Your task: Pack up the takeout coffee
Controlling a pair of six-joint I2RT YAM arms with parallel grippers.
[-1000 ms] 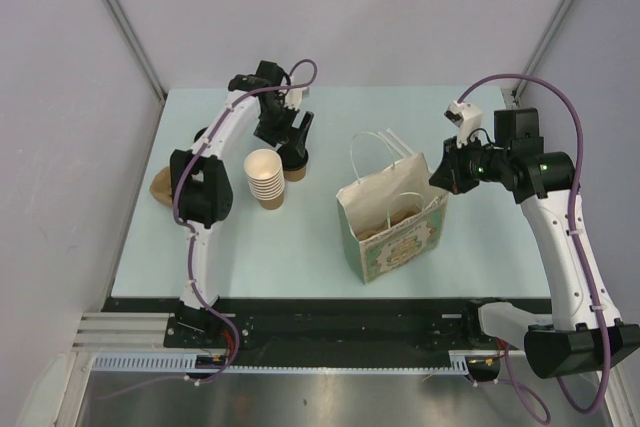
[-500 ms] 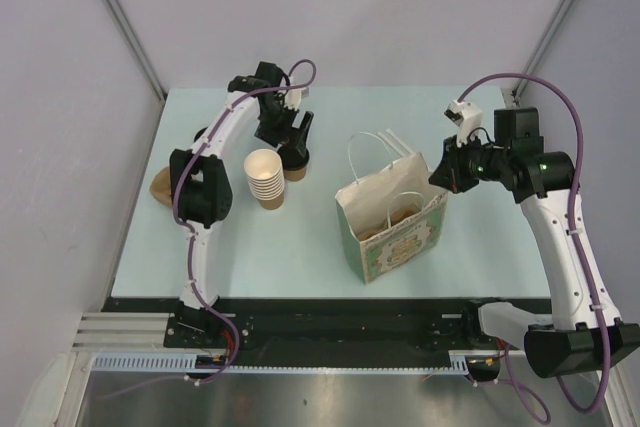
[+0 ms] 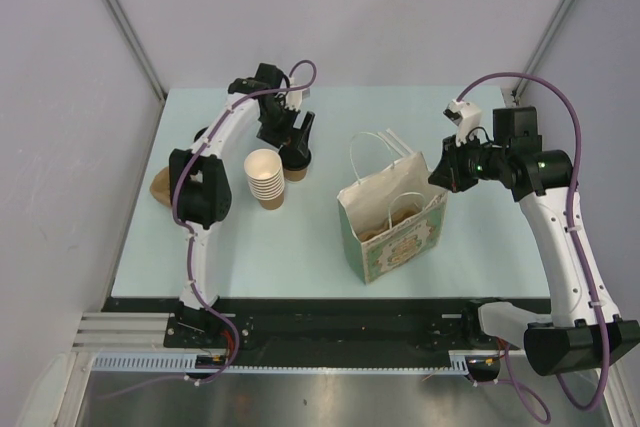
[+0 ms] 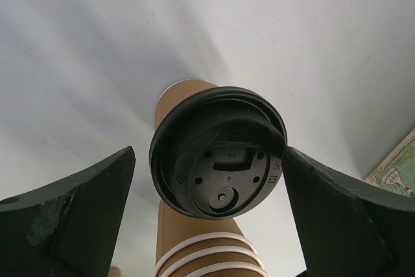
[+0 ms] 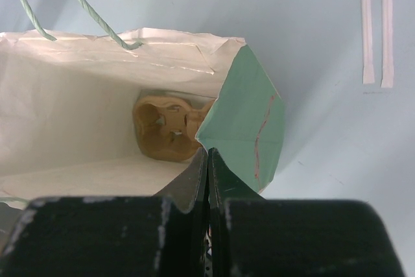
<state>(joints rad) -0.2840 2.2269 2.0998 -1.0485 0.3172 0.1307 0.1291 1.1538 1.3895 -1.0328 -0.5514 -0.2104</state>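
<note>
The takeout coffee (image 3: 296, 160), a brown paper cup with a black lid (image 4: 217, 155), stands at the back left of the table. My left gripper (image 3: 297, 139) is open and straddles the lid from above. In the left wrist view (image 4: 207, 160) one finger stands at each side, with a gap on the left and the right finger at the lid's edge. My right gripper (image 3: 441, 175) is shut on the top rim of the white and green paper bag (image 3: 391, 215). In the right wrist view (image 5: 208, 155) it pinches the bag's corner (image 5: 243, 115).
A stack of lidless brown cups (image 3: 265, 179) stands just left of the coffee and shows in the left wrist view (image 4: 201, 251). A brown pulp carrier (image 5: 167, 126) lies in the bag. Two wrapped straws (image 5: 377, 27) lie behind the bag. A brown object (image 3: 160, 187) sits at the table's left edge.
My left gripper has shifted very slightly to the right around the lidded cup. The right arm and the bag have not moved.
</note>
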